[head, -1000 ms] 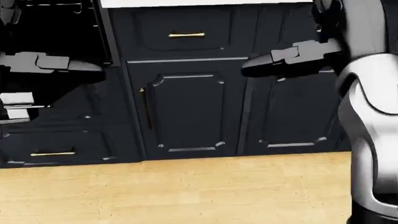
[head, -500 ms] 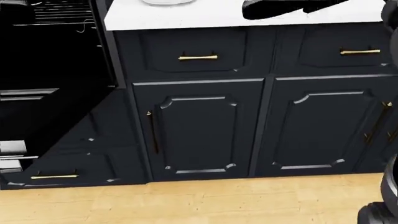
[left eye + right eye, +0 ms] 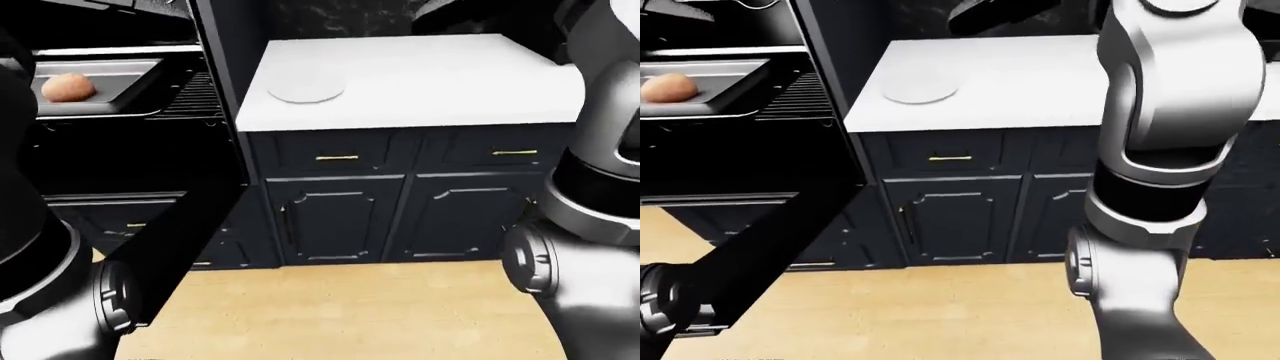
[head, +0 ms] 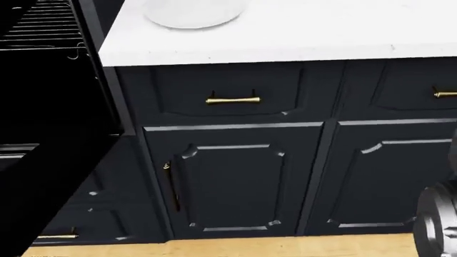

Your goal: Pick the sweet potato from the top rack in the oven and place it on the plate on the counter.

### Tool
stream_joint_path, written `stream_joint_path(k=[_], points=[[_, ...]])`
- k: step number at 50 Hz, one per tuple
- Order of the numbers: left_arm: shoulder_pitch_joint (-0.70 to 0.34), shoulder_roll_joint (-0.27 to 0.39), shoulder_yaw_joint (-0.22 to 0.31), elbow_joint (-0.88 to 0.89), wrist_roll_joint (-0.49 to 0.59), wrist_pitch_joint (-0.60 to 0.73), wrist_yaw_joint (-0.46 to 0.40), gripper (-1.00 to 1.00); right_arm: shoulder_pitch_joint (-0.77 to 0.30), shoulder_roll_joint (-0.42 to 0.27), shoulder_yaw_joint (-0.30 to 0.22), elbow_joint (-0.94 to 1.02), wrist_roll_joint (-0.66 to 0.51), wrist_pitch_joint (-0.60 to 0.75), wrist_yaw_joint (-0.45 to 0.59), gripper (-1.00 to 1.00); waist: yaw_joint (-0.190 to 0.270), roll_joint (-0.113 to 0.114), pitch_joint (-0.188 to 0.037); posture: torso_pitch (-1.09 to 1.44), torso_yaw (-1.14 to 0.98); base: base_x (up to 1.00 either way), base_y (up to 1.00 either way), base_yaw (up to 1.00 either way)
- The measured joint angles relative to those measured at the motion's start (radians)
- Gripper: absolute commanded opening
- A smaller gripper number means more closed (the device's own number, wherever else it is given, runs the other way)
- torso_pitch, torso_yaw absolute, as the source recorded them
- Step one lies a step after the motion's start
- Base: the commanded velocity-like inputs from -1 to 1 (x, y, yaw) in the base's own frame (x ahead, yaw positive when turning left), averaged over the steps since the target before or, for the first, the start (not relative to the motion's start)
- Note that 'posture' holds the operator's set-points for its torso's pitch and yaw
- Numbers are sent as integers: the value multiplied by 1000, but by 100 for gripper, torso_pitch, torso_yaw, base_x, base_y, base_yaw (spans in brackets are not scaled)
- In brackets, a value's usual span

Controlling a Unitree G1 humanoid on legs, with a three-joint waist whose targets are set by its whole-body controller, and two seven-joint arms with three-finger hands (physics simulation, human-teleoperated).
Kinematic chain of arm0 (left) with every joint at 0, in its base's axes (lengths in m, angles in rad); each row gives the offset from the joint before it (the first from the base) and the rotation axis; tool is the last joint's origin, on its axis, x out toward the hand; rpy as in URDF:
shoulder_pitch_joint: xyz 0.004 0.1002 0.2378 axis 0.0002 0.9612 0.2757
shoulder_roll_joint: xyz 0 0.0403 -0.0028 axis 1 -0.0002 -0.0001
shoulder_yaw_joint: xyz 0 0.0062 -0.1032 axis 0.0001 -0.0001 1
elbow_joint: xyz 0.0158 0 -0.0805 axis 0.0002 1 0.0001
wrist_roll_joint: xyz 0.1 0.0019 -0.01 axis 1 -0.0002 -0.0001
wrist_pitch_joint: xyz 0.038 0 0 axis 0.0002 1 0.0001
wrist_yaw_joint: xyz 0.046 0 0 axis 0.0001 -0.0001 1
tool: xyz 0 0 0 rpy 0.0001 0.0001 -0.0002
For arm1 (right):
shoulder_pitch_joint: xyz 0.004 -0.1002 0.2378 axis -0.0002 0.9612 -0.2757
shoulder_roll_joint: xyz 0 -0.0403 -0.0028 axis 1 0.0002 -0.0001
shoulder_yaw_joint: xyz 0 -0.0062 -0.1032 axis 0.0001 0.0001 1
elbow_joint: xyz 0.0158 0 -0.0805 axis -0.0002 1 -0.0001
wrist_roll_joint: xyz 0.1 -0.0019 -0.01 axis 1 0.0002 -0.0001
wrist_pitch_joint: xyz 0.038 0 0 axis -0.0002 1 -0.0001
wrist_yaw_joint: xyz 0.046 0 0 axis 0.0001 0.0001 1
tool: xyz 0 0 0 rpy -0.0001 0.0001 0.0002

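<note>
The sweet potato (image 3: pixel 68 86) lies on a grey tray (image 3: pixel 125 75) on the top rack (image 3: pixel 196 100) of the open oven, at the upper left of the left-eye view. The round white plate (image 3: pixel 307 84) sits empty on the white counter (image 3: pixel 450 82), right of the oven; it also shows in the head view (image 4: pixel 193 12). My right hand (image 3: pixel 985 16) is raised above the counter, past the plate, fingers stretched out and empty. My left forearm runs up the left edge of the left-eye view; its hand is at the top edge, too cropped to read.
The oven door (image 3: pixel 185 247) hangs open as a dark slab reaching toward me at lower left. Dark cabinets with brass handles (image 4: pixel 232 99) stand below the counter. My right arm (image 3: pixel 1170 112) fills much of the right-eye view. Wood floor lies below.
I have moved closer to the counter: the cabinets slid down and the counter edge and plate came into view. Both hands rose out of the head view.
</note>
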Motion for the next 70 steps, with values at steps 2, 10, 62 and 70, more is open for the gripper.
stream_joint_path(k=[2, 10, 62, 70], points=[[0, 10, 7, 3, -7, 16, 3, 100, -11, 4, 9, 10, -3, 10, 11, 100, 10, -11, -11, 0, 0, 40, 0, 73], [0, 42, 39, -42, -34, 7, 27, 100, -48, 4, -7, -12, -28, -7, 11, 100, 23, -138, -17, 0, 0, 31, 0, 95], [25, 103, 49, -56, -117, 11, 78, 100, -34, 30, 21, -101, -86, 73, 91, 100, 13, -65, -18, 0, 0, 3, 0, 98], [26, 94, 17, -55, -136, 18, 74, 100, -11, 26, -3, -99, -115, 91, 97, 100, 4, -91, -25, 0, 0, 0, 0, 84]])
